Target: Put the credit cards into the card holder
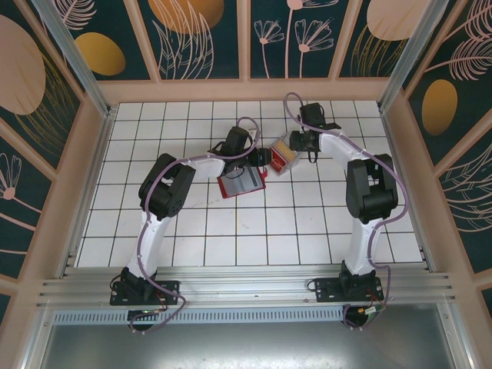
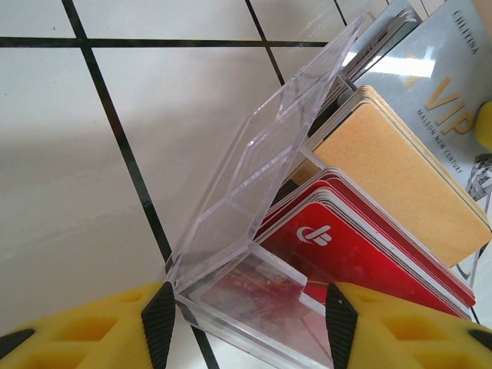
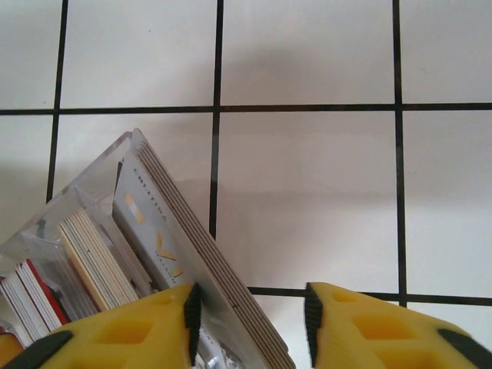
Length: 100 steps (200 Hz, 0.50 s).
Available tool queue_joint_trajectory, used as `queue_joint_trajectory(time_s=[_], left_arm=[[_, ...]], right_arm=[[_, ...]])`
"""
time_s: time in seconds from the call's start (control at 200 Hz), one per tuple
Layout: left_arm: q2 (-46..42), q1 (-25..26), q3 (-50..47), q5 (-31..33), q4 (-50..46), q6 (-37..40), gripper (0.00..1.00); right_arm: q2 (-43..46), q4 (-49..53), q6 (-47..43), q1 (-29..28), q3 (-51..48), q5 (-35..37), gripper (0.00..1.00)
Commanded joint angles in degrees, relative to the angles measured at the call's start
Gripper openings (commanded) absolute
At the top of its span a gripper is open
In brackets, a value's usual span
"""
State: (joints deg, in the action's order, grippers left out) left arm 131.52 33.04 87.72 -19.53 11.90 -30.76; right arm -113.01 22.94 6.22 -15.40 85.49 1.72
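A clear plastic box (image 1: 283, 157) lies open at the middle back of the table, with its lid (image 2: 231, 177) raised. It holds the credit cards: a red stack (image 2: 346, 246), a tan stack (image 2: 392, 169) and silver VIP cards (image 3: 154, 223). My left gripper (image 2: 248, 296) is open around the box's near end, one pad at each side. My right gripper (image 3: 252, 292) straddles the upright silver stack. Its left pad touches the stack and its right pad stands apart, so it is open. The red card holder (image 1: 242, 184) lies unfolded just left of the box, with nothing holding it.
The wrists are at opposite sides of the box (image 1: 261, 157) (image 1: 298, 142). Wooden walls frame the white tiled table (image 1: 192, 231).
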Motion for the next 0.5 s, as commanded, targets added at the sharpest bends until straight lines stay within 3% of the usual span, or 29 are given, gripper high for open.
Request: queue_joint_trajectory(time_s=[0.0, 0.495], left_arm=[[1.1, -0.04, -1.9, 0.27, -3.33, -0.35, 0.56], [0.82, -0.05, -2.11, 0.19, -2.95, -0.7, 0.56]], right_arm=[[2.44, -0.17, -0.5, 0.39, 0.04, 1.27, 0.37], [2.85, 1.9, -2.32, 0.29, 1.32, -0.58, 0.12]])
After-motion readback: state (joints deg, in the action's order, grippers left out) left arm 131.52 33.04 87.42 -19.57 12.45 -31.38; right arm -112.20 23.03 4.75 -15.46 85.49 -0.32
